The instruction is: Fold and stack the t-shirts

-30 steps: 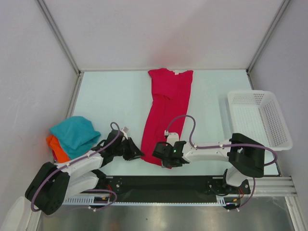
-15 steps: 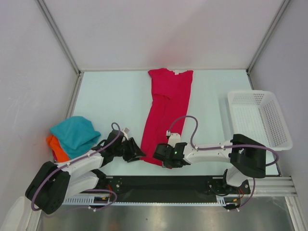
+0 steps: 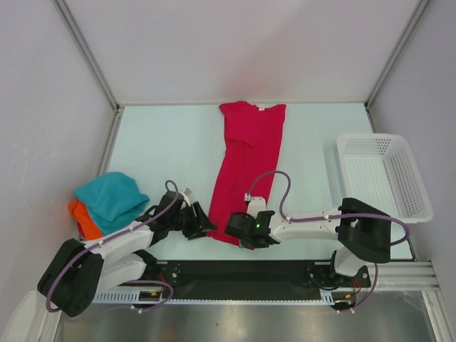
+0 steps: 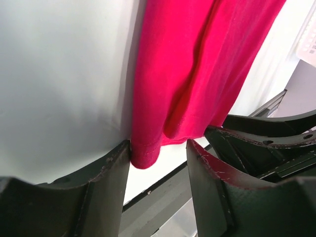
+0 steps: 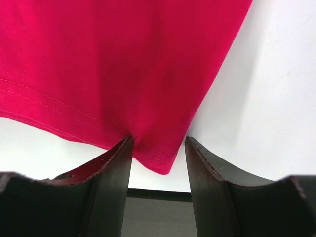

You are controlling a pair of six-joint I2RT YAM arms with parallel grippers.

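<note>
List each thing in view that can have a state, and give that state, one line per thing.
crimson t-shirt: folded lengthwise into a long strip, lying flat.
teal t-shirt: crumpled, heaped on the orange one.
orange t-shirt: crumpled, mostly covered by the teal one.
basket: upright, open side up.
left gripper: open, at the crimson hem's near corner.
right gripper: open, the other hem corner between its fingers.
</note>
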